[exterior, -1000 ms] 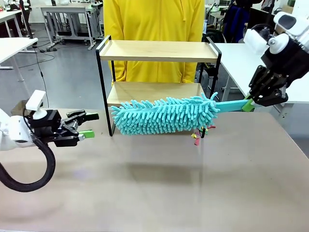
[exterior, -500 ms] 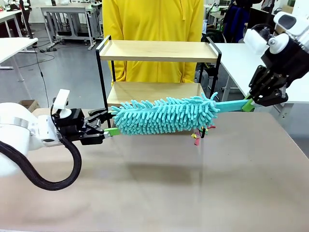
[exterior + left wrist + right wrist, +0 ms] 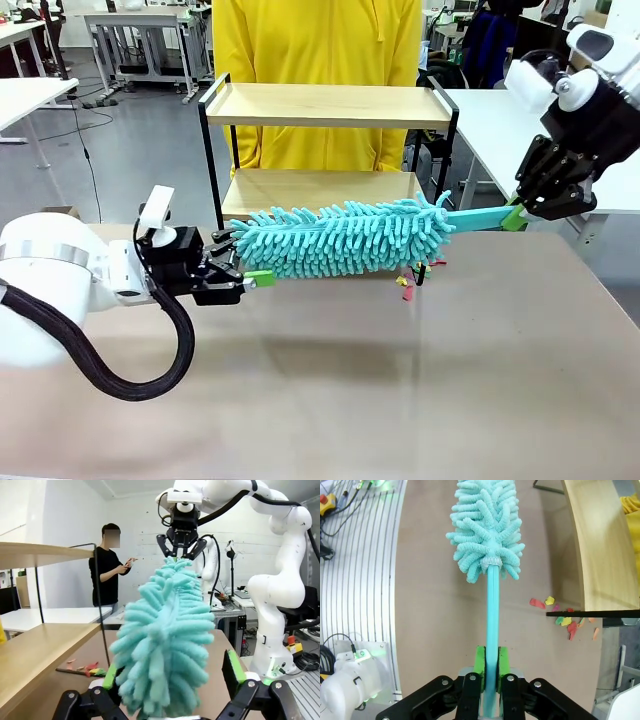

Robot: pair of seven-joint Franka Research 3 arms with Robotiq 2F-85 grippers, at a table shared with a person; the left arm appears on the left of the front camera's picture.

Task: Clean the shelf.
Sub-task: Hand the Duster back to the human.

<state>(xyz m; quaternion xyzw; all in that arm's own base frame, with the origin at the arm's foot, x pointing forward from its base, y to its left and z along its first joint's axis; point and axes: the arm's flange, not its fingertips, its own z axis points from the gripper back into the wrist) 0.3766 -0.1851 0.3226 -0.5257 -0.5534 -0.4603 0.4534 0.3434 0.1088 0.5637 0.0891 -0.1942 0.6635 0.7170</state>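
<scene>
L gripper [image 3: 243,266] comes in from the left side of the tabletop [image 3: 330,390], fingers spread wide, w/ the fluffy tip of the duster [image 3: 340,238] sitting between them. In the left wrist view the green pads [image 3: 233,666] stand on each side of the fluff and don't squeeze it; can't tell if they touch it. The duster is teal, full of soft noodle bits, w/ a flat teal handle [image 3: 492,630]. It hangs level above the tabletop, just in front of the shelf [image 3: 328,150]. The shelf stands at the far edge of the tabletop, near the middle. It has 2 light wood boards, one up top and one low, in a thin black metal frame w/ little raised rails at the sides. Both boards look bare. A person in a yellow top [image 3: 318,60] stands right behind it. Small bits of colored scraps [image 3: 412,274] lie on the tabletop by the shelf's front right leg, under the duster's handle end. R gripper [image 3: 516,214] is up over the far right corner, fingers pressed tight on the duster handle, pinching it between the green pads.
</scene>
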